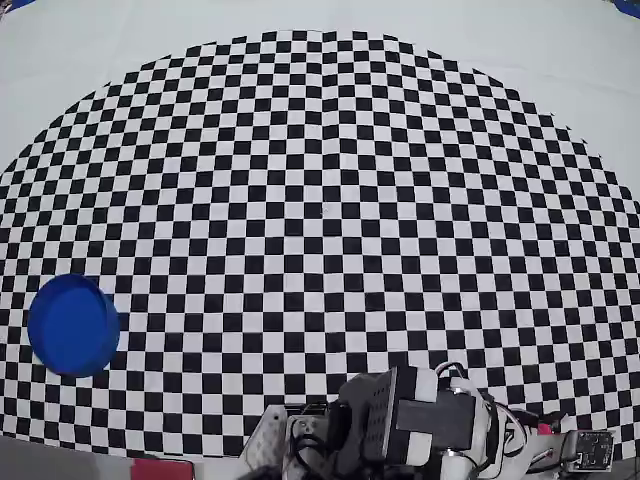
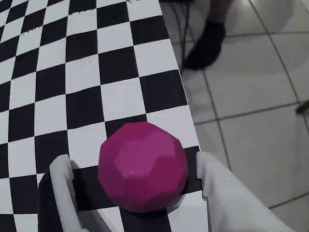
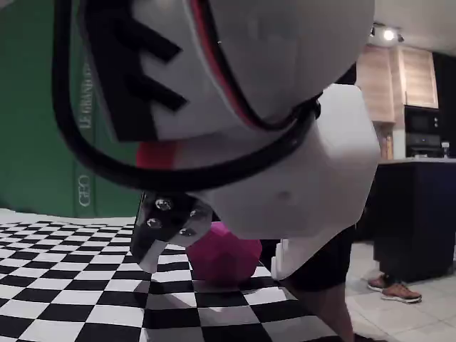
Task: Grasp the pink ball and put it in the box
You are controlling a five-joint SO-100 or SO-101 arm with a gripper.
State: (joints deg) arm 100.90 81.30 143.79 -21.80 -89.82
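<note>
The pink ball is a faceted magenta sphere resting on the checkered mat, close to the table's edge. My gripper is open and straddles it. The left finger stands clearly apart from the ball and the right finger is almost against it. The fixed view shows the same from low down: the ball sits on the mat between the two fingertips, under the arm's white body. In the overhead view the ball is hidden beneath the arm. The box, a round blue dish, lies at the far left.
The checkered mat covers most of the table. In the wrist view the table edge runs just right of the ball, with tiled floor and a dark foot beyond it.
</note>
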